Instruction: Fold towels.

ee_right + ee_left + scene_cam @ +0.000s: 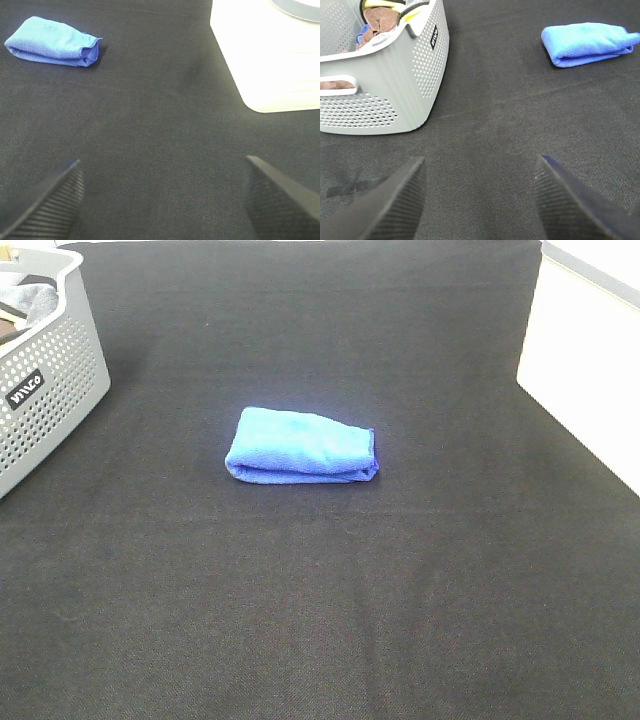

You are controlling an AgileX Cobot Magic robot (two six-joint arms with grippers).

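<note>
A blue towel (302, 446) lies folded into a small bundle in the middle of the black table. It also shows in the left wrist view (590, 43) and in the right wrist view (52, 41). My left gripper (480, 200) is open and empty, high over the cloth and well away from the towel. My right gripper (162, 200) is open and empty, also far from the towel. Neither gripper shows in the high view.
A grey perforated basket (45, 380) stands at the far left with more cloths in it; it also shows in the left wrist view (395, 85). A white surface (590, 370) borders the table at the right, seen too in the right wrist view (270, 55).
</note>
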